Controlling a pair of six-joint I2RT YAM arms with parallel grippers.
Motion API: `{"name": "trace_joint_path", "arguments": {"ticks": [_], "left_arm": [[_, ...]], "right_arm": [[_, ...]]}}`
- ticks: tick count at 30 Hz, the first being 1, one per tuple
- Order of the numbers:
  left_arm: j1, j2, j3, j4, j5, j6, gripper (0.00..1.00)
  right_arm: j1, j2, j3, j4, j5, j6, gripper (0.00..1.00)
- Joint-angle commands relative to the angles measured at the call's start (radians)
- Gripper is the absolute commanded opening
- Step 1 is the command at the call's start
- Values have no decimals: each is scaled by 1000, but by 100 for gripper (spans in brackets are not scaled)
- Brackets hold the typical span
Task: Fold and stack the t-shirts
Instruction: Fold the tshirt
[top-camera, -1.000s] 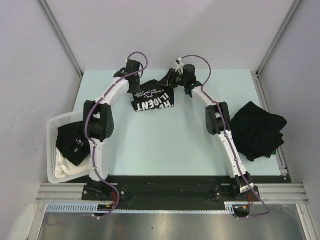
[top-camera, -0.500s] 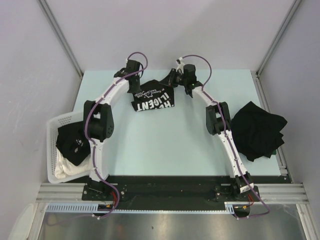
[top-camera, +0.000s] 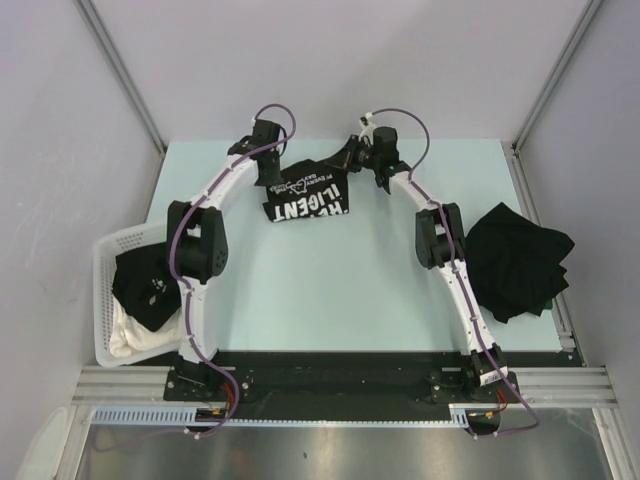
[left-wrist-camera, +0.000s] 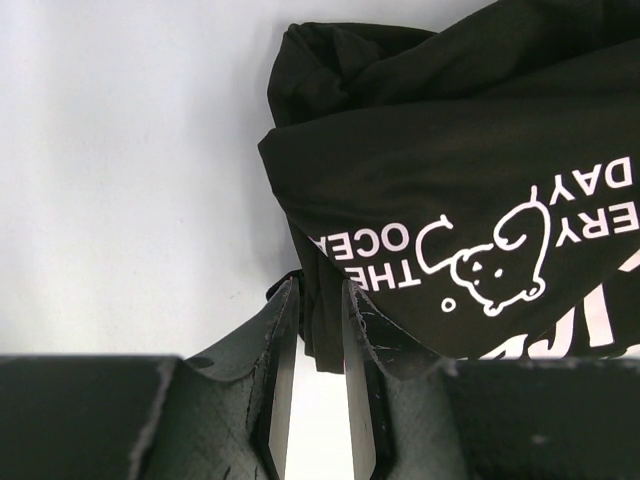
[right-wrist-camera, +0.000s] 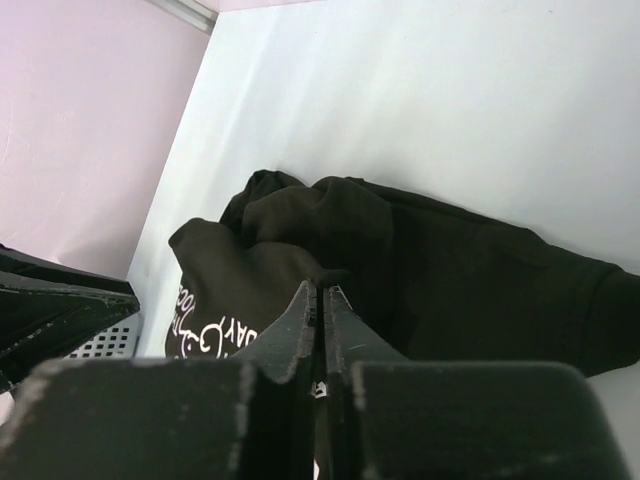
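In right end effector (right-wrist-camera: 320, 295), t-shirt (top-camera: 305, 195) is pinched.

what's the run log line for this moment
step: grasp for fold | left jaws: part open at printed t-shirt edge | right jaws: shut on same shirt | black shirt pile: right side | white basket: left side

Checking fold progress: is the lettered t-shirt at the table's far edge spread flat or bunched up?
Bunched up: the lettered t-shirt lies rumpled, its lettering cut off by folds.
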Motion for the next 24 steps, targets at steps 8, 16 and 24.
{"name": "trace_joint_path", "arguments": {"ticks": [8,16,24], "left_arm": [[7,-2,8,18,14,-2,29],[7,-7,-3,22,20,-5,29],[7,-12,-1,21,14,6,29]], "right_arm": [[-27,-10,28,77,9,-1,0],[-50,-36,2,77,29,-22,0],[-68,-67,-42,79,44,-35,0]]}}
